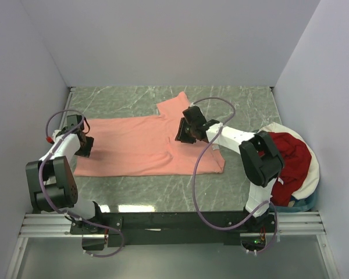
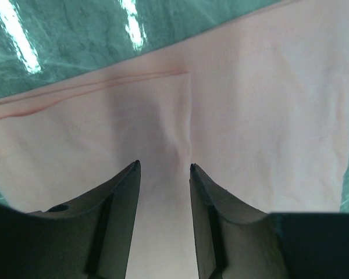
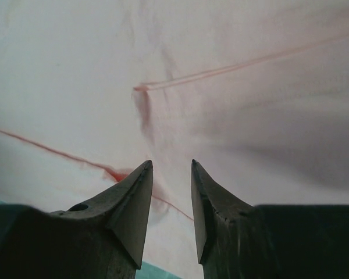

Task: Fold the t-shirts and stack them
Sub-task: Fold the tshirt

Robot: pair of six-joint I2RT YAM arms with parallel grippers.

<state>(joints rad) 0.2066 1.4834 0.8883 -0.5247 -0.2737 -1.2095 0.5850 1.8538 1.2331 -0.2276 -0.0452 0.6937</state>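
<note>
Pinching t-shirt (image 1: 134,145): neither gripper

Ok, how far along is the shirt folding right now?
Early. Done: the salmon-pink shirt lies on the table with its near side folded in. In hand: nothing; the left gripper at its hem end and the right gripper near its sleeves both have their jaws apart. Left: its other folds, then the dark red shirt, lying in the basket; no stack yet.

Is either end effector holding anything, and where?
No: the left end effector and right end effector both rest on the pink t-shirt, jaws narrowly apart; no pinch.
</note>
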